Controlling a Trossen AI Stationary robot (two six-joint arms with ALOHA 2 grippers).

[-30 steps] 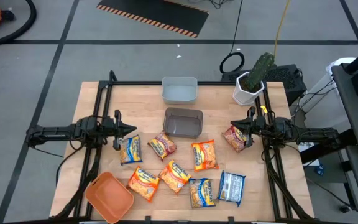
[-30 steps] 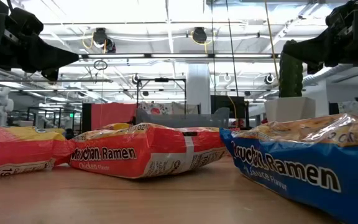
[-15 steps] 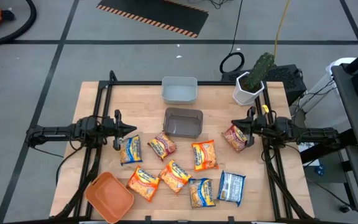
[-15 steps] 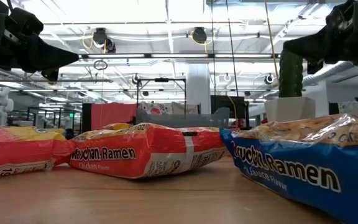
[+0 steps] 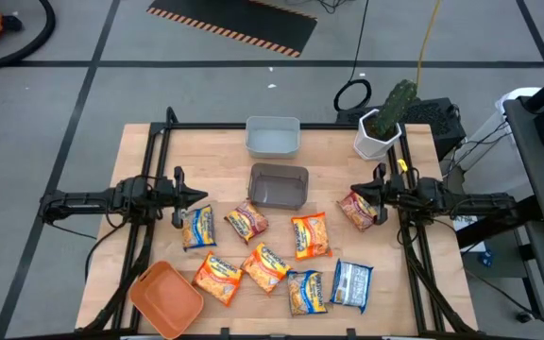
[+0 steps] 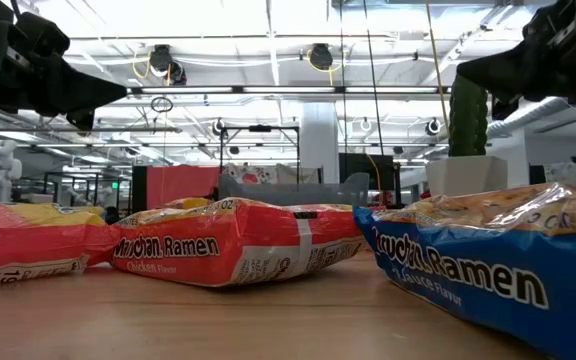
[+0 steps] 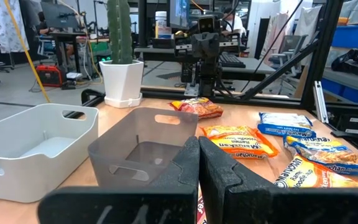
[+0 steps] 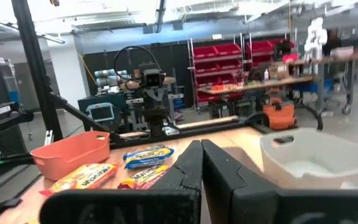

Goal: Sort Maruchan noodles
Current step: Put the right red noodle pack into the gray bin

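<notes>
- Nothing on the desk had shifted since the earlier frame; only the right gripper had crept slightly, hanging by the right edge with fingers pressed together, empty.
- Left gripper, also closed and empty, waited by the left edge.
- Maruchan noodles lay scattered across the desk's front half.
- Each packet looked light, crinkly and slippery, its brick brittle; pinching across a short edge seemed safest.

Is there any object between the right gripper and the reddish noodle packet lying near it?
Nothing visible stands between them. In the high view the right gripper, fingers shut, hovers at the edge of the reddish packet, and the grey bin lies farther toward the table's middle.
</notes>
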